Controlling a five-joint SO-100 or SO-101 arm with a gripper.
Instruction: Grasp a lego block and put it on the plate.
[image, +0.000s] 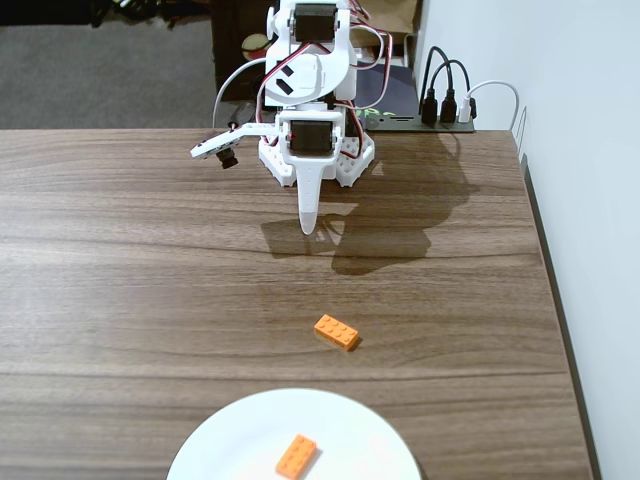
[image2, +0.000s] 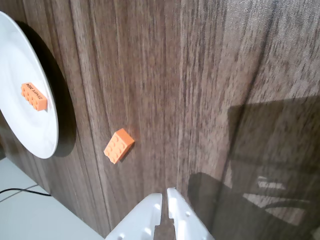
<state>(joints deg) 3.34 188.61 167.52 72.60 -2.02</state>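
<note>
Plate (image2: 20, 100) at left of wrist view, one orange brick (image2: 34, 96) already on it. Lego block (image2: 119, 145) lies loose on counter (image2: 210, 75), well apart from pincer (image2: 164, 200). Pincer closed, empty. You: open wide, align jaws across block's short sides, descend straight.

The fixed view sits high at the front edge of the brown wooden table (image: 150, 260), looking down and across at the white robot arm (image: 312, 90). The wrist view rides close above the tabletop, looking down. Both show the big white round plate (image: 235, 440) and two small orange bricks.
</note>
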